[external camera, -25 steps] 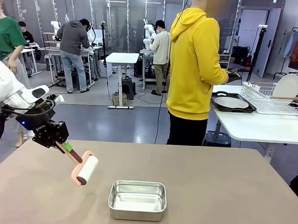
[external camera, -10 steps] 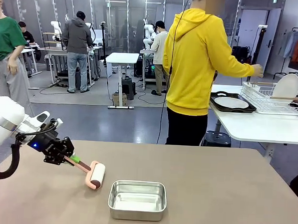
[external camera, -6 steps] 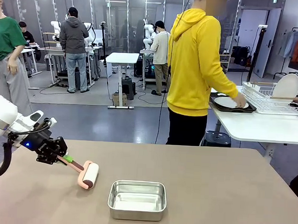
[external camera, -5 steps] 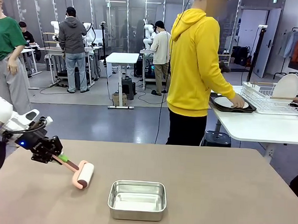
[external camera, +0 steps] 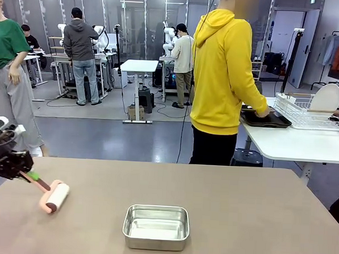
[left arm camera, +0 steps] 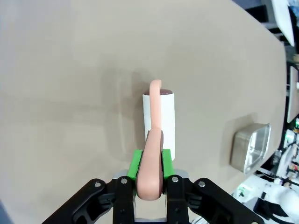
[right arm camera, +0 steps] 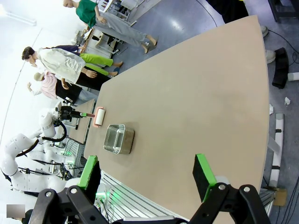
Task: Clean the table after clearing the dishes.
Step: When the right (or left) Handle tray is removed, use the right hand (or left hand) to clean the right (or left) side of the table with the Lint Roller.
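You see the wide taupe-brown table [external camera: 239, 210] already free of dishes; they sit on the white side table [external camera: 296, 142], right of it. Rolling seems only begun. The left gripper [left arm camera: 148, 179] is clamped on the pink-handled lint roller [external camera: 53, 196], left of the shiny steel pan [external camera: 156, 226]. The right gripper [right arm camera: 147, 175] stands wide, holding nothing.

No text, label, brand, number or sign could be read in any of the views.
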Robot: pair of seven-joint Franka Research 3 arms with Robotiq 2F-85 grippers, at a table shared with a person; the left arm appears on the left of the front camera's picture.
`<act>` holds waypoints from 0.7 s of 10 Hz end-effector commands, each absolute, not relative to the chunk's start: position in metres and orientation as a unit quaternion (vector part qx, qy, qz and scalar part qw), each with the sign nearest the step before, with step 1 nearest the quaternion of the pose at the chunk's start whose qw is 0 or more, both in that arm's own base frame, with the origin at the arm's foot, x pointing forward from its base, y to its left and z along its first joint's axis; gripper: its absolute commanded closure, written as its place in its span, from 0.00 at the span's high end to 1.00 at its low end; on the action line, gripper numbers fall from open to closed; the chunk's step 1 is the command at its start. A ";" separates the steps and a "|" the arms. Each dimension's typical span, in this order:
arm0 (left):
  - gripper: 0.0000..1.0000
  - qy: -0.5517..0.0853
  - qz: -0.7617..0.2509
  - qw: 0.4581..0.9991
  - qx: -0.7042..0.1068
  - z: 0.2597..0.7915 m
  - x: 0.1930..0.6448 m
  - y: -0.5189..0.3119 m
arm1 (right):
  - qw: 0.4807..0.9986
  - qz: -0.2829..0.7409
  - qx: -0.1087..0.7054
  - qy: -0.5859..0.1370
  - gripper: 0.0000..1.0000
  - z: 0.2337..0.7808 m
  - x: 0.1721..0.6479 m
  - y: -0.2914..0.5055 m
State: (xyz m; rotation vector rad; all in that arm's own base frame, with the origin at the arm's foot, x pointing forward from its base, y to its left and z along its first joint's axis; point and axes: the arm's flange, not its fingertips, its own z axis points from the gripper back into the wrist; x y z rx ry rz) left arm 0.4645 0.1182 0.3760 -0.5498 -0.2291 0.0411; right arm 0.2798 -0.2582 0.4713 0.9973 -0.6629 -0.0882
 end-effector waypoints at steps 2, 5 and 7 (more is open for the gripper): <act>0.21 -0.121 0.046 0.980 -0.154 0.359 0.444 0.154 | 0.822 -0.036 0.470 -0.319 1.00 0.472 0.279 -0.256; 0.21 -0.129 0.042 0.987 -0.091 0.385 0.434 0.173 | 0.822 -0.036 0.470 -0.319 1.00 0.472 0.279 -0.256; 0.21 -0.151 0.025 0.982 -0.110 0.413 0.425 0.166 | 0.822 -0.036 0.470 -0.319 1.00 0.472 0.279 -0.256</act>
